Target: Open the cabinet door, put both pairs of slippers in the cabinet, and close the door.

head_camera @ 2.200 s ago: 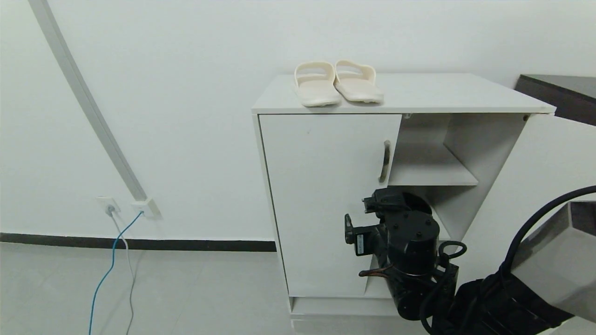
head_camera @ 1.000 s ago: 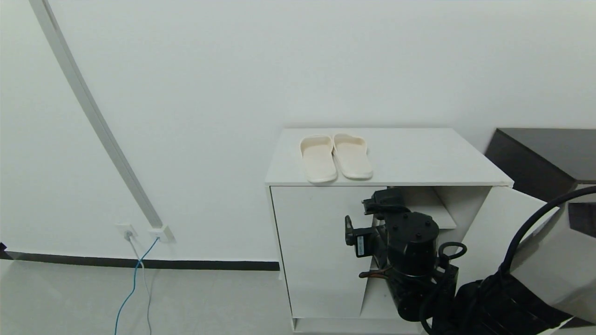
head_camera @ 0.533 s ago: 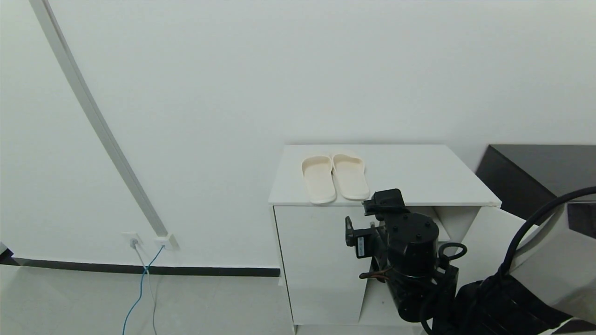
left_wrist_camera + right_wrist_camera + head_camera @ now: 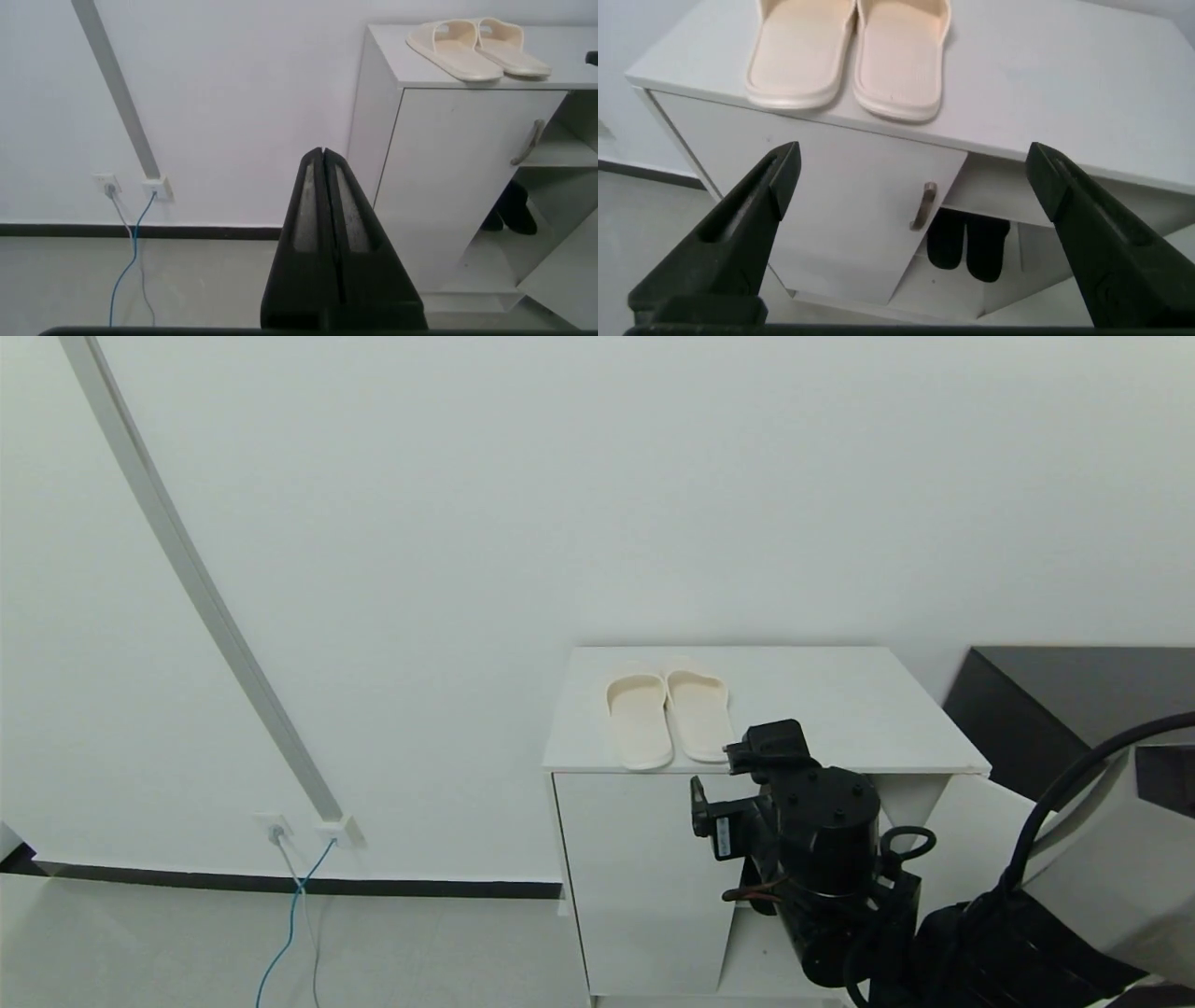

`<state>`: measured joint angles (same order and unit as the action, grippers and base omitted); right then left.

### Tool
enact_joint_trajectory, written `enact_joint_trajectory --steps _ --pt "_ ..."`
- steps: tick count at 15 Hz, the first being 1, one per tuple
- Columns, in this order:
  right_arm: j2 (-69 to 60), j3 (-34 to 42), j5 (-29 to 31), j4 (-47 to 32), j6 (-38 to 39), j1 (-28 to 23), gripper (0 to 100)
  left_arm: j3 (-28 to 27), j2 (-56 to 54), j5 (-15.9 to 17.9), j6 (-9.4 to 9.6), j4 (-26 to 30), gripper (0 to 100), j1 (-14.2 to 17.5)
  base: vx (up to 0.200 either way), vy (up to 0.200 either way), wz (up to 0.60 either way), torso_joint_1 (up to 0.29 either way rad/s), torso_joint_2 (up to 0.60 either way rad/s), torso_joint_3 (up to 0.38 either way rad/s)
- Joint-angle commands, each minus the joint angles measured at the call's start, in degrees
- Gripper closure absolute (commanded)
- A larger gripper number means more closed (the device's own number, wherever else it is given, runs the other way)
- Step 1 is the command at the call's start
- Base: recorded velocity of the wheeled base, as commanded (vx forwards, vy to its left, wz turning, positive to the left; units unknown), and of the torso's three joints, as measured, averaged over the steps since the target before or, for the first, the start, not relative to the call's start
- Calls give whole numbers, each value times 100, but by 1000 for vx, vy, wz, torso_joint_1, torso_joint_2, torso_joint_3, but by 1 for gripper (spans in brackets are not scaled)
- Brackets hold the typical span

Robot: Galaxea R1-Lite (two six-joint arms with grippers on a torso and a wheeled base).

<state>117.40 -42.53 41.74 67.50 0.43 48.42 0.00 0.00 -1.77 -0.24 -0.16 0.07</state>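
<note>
Hovering wide open before the white wooden cabinet (image 4: 1064,84), your right gripper (image 4: 913,159) faces cream foam slippers (image 4: 850,51) at its top's 9 o'clock side; black slippers (image 4: 968,245) sit inside; left gripper (image 4: 323,154) closed.

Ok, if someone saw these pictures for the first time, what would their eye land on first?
Most likely the pair of cream slippers lying side by side on top of the white cabinet, near its front edge. Next, the dark slippers inside, seen past the open right door, with the right end effector held open in front of the cabinet.
</note>
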Motion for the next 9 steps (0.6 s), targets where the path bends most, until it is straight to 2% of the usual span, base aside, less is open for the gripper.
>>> enact_joint_trajectory --steps 1,6,7,9 --pt "3 -71 -26 -9 1 -8 0 0 9 1 -2 -2 100 1 0 0 0 119 -276 -124" --pt "-191 -818 -34 -923 72 -34 0 0 9 10 -2 -2 100 1 0 0 0 7 -15 -8" --pt "-200 -1143 -34 -1362 159 -87 0 0 9 19 -2 -2 100 1 0 0 0 0 0 0" --pt "-235 -1591 -166 -2109 450 -96 0 -9 9 19 -2 -2 100 1 200 0 0 2 2 2"
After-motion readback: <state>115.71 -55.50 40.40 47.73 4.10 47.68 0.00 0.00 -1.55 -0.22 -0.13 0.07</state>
